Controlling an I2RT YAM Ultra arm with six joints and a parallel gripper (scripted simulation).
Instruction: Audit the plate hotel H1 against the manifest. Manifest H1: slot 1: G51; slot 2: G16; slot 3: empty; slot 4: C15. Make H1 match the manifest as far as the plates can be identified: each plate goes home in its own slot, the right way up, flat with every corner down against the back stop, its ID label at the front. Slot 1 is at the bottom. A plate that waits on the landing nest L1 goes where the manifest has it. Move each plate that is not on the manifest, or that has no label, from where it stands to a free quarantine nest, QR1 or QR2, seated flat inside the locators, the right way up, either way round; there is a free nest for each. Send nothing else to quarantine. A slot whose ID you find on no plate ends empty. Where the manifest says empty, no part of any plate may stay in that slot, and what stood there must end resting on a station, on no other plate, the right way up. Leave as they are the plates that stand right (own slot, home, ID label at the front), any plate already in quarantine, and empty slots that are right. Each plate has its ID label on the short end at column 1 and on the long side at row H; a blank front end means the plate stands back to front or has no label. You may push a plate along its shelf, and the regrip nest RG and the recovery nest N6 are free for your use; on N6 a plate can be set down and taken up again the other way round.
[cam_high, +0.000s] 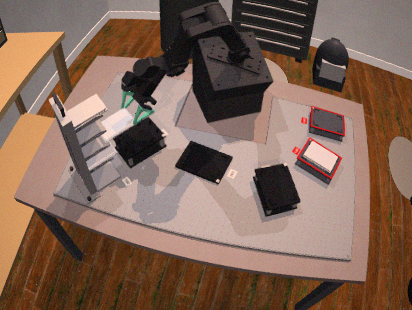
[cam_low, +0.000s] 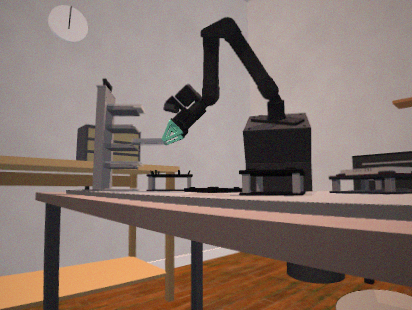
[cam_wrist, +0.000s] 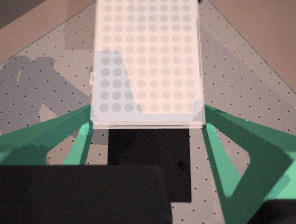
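My gripper (cam_high: 136, 106) is shut on the near end of a white well plate (cam_high: 118, 121) and holds it level in the air. The plate's far end points at the grey plate hotel (cam_high: 82, 145). In the side view the gripper (cam_low: 173, 134) holds the plate (cam_low: 150, 141) about level with the second shelf from the bottom, its far end just at the shelf fronts. The wrist view shows the green fingers on both long sides of the plate (cam_wrist: 147, 60). Another white plate (cam_high: 87, 109) lies on the hotel's top shelf. I can read no labels.
A black nest (cam_high: 139, 141) stands under the held plate. A flat black pad (cam_high: 204, 161) and a black raised nest (cam_high: 276, 188) lie mid-table. Two red-edged nests stand at the right: one (cam_high: 327, 121) looks dark, the other (cam_high: 320, 156) holds a white plate. The arm's base block (cam_high: 230, 75) stands behind.
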